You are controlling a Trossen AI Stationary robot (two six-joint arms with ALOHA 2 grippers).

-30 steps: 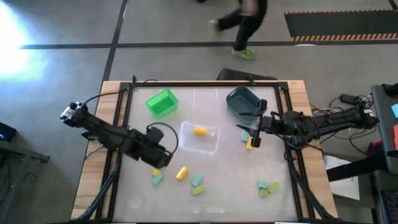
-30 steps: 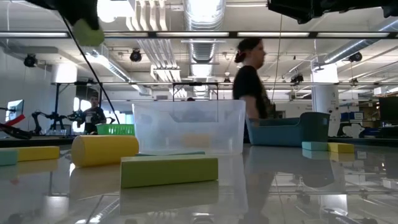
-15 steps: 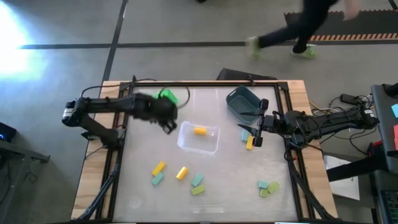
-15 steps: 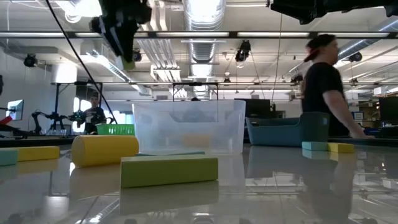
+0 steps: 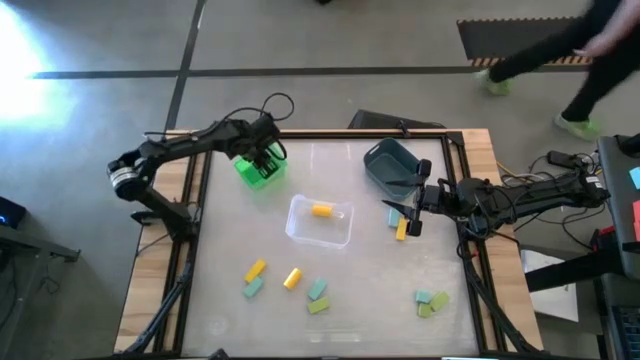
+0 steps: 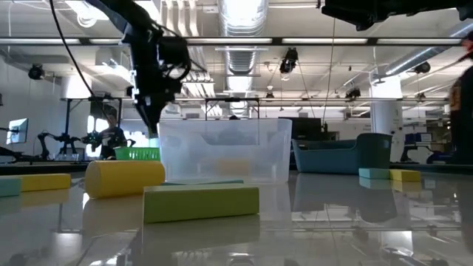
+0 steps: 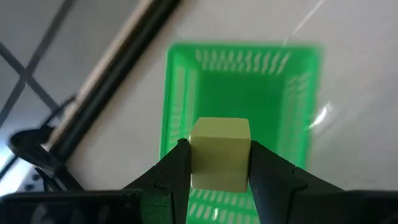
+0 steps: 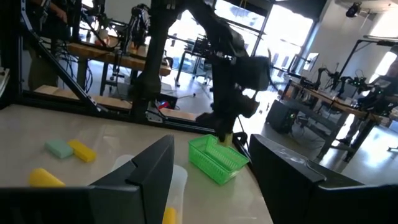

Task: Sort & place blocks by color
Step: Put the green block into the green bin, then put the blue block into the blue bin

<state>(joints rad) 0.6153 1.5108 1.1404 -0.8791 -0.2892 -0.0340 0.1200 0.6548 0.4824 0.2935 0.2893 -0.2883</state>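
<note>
One small light-green rectangular block (image 7: 219, 153) sits pinched between the left tool's (image 7: 219, 163) two dark fingers, end face toward the wrist camera. It hangs directly above the bright green slotted plastic bin (image 5: 260, 168) at about 11 o'clock on the counter (image 5: 370, 300); the bin's open floor shows straight beyond the block. Judgement: only release is left, no sideways travel.

Right tool (image 5: 408, 214) waits at 3 o'clock, fingers spread and empty, beside a yellow block (image 5: 401, 230) and the dark blue-grey bin (image 5: 388, 166).
</note>
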